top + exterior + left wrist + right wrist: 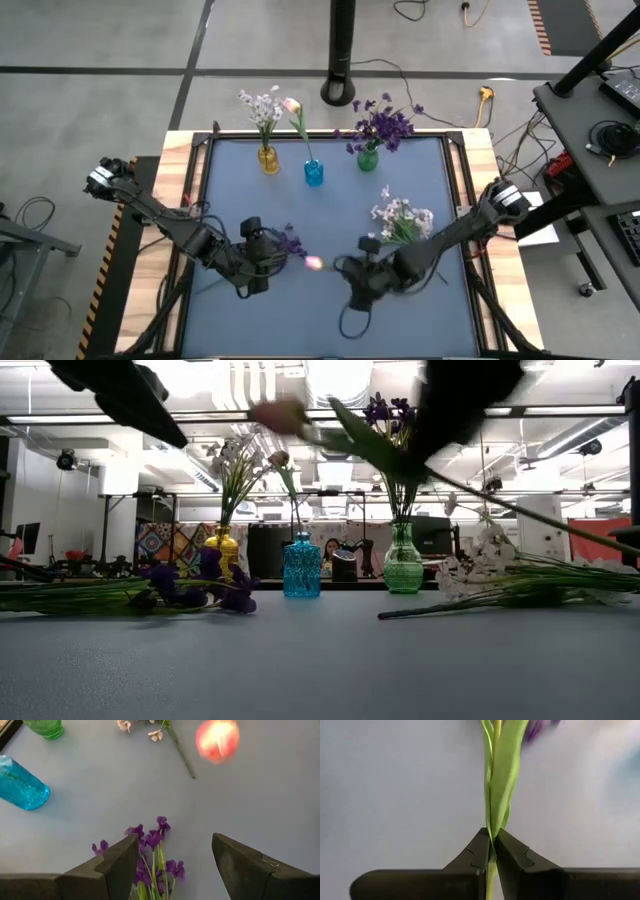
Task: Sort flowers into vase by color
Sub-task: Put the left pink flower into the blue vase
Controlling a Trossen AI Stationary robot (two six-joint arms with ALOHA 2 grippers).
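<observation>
While my right gripper [491,851] pinched shut on the green stem of the pink tulip [314,262], I had the bud hanging above the blue mat [330,210] near the front, between the two arms. My left gripper [172,865] hovered with jaws spread over the loose purple blooms [150,840], gripping nothing. Beyond, white-lavender sprigs [402,218] lay on the mat by the right arm, and the yellow vase [268,159], blue vase [314,172] and green vase [368,158] stood along the far edge, already holding white, pink and purple stems. I judged the hold risky: the fingers clamped a thin stem and folded leaf, so the long flower could swivel or slip, and swinging it across might knock a narrow vase.
</observation>
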